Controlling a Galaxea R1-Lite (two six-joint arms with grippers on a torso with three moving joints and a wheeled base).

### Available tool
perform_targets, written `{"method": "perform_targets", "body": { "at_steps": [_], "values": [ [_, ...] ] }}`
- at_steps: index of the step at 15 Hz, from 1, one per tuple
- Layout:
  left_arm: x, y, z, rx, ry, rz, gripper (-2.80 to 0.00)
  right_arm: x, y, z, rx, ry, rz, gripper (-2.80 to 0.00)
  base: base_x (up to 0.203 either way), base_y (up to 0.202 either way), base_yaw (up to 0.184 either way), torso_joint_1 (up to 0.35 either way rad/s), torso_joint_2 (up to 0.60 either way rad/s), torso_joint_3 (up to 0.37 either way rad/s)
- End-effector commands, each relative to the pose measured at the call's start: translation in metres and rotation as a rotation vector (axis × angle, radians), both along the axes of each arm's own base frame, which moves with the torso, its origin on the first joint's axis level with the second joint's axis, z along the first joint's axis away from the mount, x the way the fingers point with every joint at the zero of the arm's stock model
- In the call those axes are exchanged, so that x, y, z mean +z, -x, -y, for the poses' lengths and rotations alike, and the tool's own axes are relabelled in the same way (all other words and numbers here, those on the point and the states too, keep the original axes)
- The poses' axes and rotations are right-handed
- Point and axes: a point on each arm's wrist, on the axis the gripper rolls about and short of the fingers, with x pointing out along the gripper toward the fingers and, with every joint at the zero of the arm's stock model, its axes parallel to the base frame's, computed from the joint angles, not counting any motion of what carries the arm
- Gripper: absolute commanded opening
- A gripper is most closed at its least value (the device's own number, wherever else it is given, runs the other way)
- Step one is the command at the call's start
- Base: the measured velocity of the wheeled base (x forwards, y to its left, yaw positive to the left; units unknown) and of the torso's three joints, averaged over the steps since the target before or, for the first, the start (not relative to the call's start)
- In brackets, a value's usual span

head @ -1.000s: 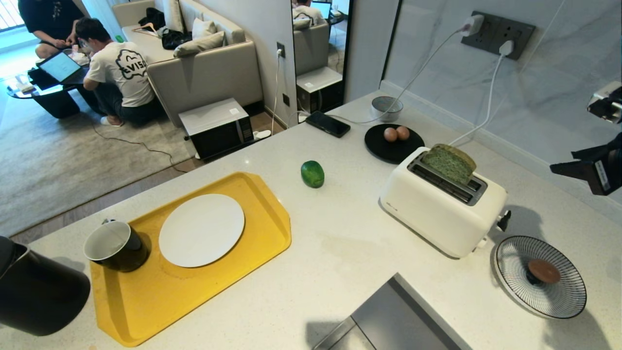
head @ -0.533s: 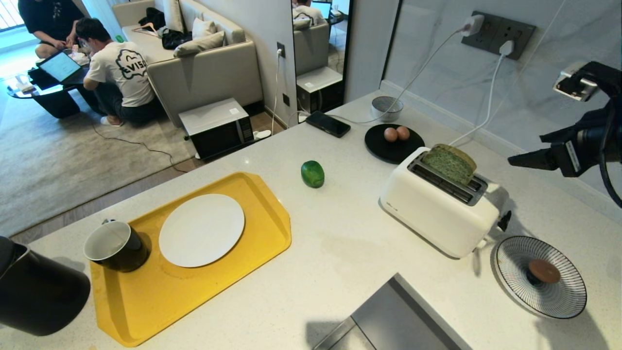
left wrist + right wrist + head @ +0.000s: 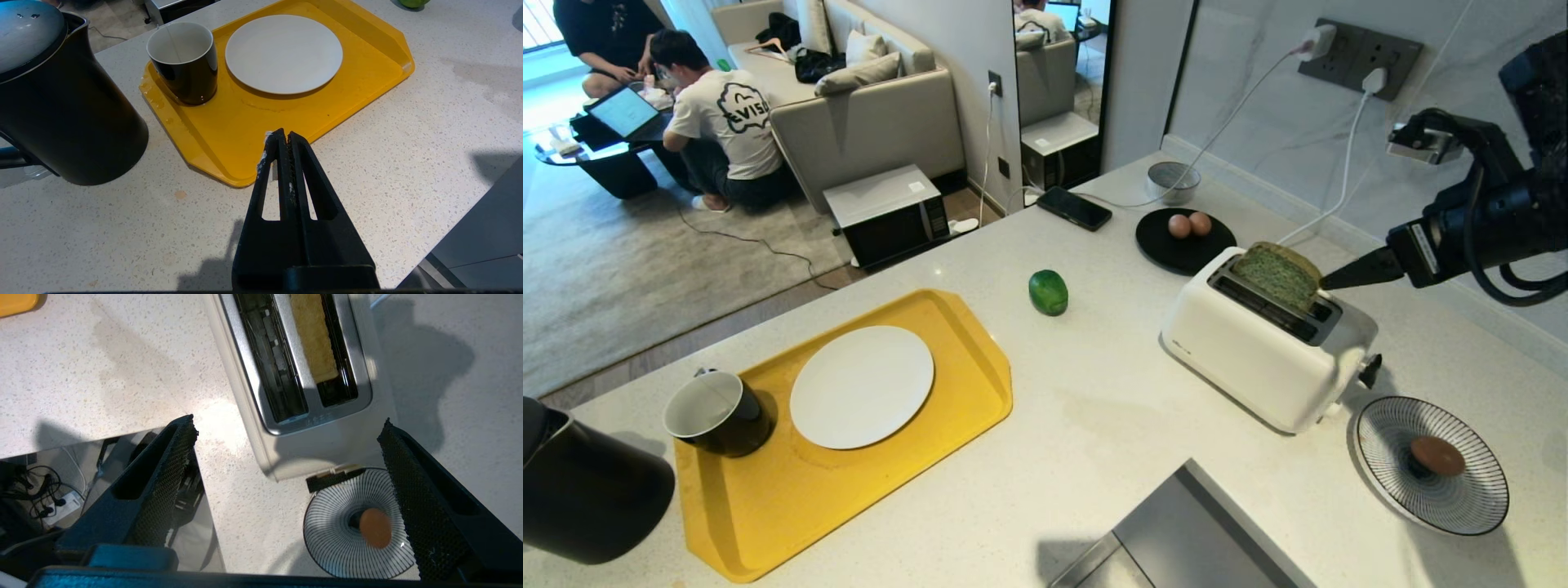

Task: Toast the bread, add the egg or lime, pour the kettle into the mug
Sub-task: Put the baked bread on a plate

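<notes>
The bread (image 3: 1278,274) stands in the white toaster (image 3: 1262,351), just past my right gripper (image 3: 288,428), whose fingers are spread wide. My left gripper (image 3: 284,136) has its fingers pressed together over the yellow tray (image 3: 327,106).

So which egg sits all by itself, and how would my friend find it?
Start at the boxy white toaster on the speckled pale counter. Beside its lever end lies a round plate with thin black stripes. The smooth brown egg lies alone in that plate's middle, unlike the two brown eggs paired on the plain black plate behind the toaster.
</notes>
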Motion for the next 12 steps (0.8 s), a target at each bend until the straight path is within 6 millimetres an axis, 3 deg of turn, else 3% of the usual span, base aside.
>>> {"method": "perform_targets", "body": {
  "at_steps": [1, 6, 11, 12],
  "values": [
    [0.0, 0.0, 0.0, 0.001, 0.0, -0.001, -2.8, -0.016, -0.024, -0.003, 0.005, 0.005, -0.046, 0.0, 0.0, 0.0, 0.0, 0.0, 0.0, 0.0],
    [0.0, 0.0, 0.0, 0.001, 0.0, -0.001, -2.8, -0.031, -0.052, -0.005, 0.008, 0.016, -0.066, 0.0, 0.0, 0.0, 0.0, 0.0, 0.0, 0.0],
    [0.0, 0.0, 0.0, 0.001, 0.0, -0.001, -2.8, -0.039, -0.067, -0.007, 0.015, 0.025, -0.058, 0.0, 0.0, 0.0, 0.0, 0.0, 0.0, 0.0],
    [0.0, 0.0, 0.0, 0.001, 0.0, -0.001, -2.8, -0.04, -0.069, -0.008, 0.017, 0.028, -0.051, -2.8, 0.0, 0.0, 0.0, 0.0, 0.0, 0.0]
  ]
}}
